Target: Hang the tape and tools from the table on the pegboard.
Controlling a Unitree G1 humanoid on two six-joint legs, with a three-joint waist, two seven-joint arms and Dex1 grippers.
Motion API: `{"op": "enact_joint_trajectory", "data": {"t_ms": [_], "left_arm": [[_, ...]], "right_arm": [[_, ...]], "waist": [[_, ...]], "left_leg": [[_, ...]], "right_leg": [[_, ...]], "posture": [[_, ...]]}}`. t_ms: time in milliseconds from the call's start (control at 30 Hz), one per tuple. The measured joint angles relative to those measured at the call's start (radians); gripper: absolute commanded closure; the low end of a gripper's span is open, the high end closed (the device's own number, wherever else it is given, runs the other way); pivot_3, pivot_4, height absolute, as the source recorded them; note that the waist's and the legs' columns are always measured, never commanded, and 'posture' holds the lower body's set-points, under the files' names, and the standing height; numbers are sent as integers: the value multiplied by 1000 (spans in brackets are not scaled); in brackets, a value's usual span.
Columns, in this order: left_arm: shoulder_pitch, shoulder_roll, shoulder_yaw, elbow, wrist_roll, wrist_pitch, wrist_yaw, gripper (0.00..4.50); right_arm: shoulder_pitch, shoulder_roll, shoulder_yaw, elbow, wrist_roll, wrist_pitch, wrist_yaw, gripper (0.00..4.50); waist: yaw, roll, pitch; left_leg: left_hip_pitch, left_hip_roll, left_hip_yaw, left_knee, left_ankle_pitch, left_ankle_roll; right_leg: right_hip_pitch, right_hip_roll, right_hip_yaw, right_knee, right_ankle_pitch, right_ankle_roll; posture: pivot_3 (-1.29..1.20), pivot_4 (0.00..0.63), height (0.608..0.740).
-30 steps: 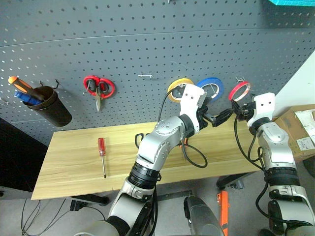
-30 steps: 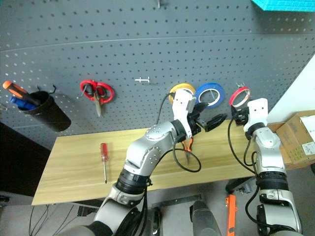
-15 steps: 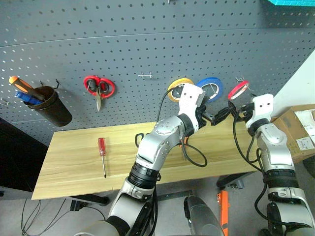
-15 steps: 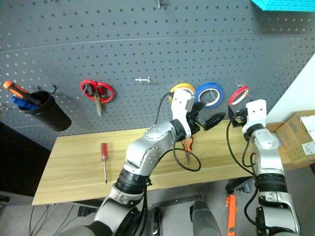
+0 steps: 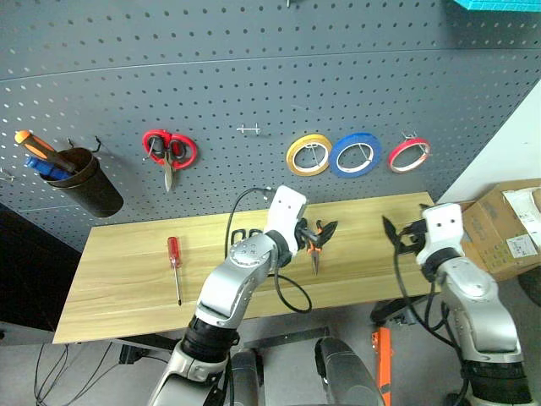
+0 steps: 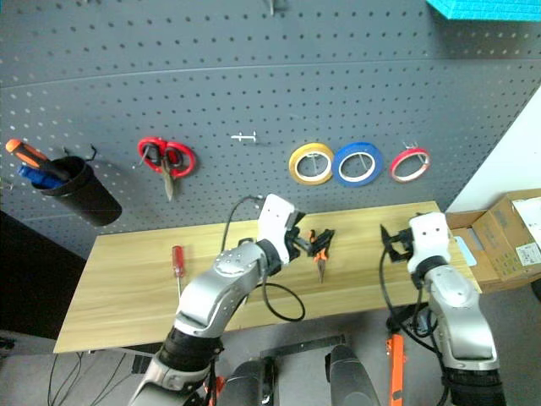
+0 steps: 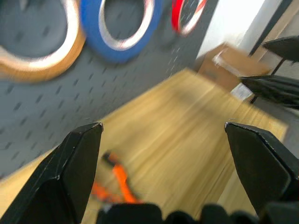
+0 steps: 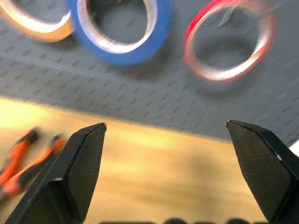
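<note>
Hanging on its hook at the right end of the pegboard (image 5: 254, 68), the red tape (image 5: 409, 155) is already in place, beside the blue roll (image 5: 356, 154) and the yellow roll (image 5: 308, 155), so I judge that this part of the task is done. The tools are not yet hung. The pliers (image 5: 315, 248) lie on the table (image 5: 118, 279) near its middle, with the tips toward the front edge. The screwdriver (image 5: 176, 266) lies well apart from them, toward the left side of the table. The dark scissors (image 5: 241, 236) are mostly hidden behind the left arm; one handle loop shows just beside the arm, so I cannot tell exactly how they lie. The red-handled scissors (image 5: 169, 152) on the board and the cup (image 5: 89, 182) with the orange-handled screwdriver are not part of the job. The left gripper (image 5: 317, 233) is spread wide and carries nothing; it hovers just above the pliers and, as far as I can see, does not touch them. The right gripper (image 5: 396, 233) is also wide apart and empty, over the right end of the table, below the tape. Three tools are left, and the pliers seem the nearest one to take.
</note>
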Motion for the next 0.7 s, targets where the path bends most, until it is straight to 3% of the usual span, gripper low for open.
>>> {"op": "enact_joint_trajectory", "data": {"t_ms": [300, 700], "left_arm": [[143, 52, 49, -161, -17, 124, 29, 0], [263, 189, 168, -317, -69, 251, 17, 0]], "right_arm": [[-141, 166, 156, 23, -5, 353, -71, 44], [-257, 281, 190, 244, -5, 441, -109, 44]], "waist": [[11, -5, 4], [46, -11, 34]], "left_leg": [[-3, 0, -3, -1, 0, 0], [-7, 2, -8, -4, 0, 0]], "right_leg": [[-2, 0, -2, -2, 0, -1], [-5, 0, -7, -3, -3, -4]], "posture": [[-9, 270, 740], [116, 310, 740]]}}
